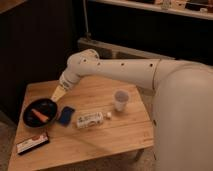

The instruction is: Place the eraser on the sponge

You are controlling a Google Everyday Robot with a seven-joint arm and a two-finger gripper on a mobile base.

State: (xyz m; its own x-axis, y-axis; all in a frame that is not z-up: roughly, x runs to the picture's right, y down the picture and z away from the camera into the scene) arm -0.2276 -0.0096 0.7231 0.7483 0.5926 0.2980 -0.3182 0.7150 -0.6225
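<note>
The eraser [33, 143], a long flat block with a white face and red stripe, lies near the front left corner of the wooden table [115, 135]. The dark-blue sponge [65, 115] rests flat just right of the black pan. My gripper [57, 94] hangs off the white arm above the pan's far right rim, behind the sponge and well away from the eraser. Nothing shows between its fingers.
A round black pan [31, 106] holding an orange carrot [40, 116] sits at the left. A white labelled bottle [90, 119] lies on its side beside the sponge. A translucent cup [121, 99] stands at mid-right. My arm [130, 70] spans the table's back.
</note>
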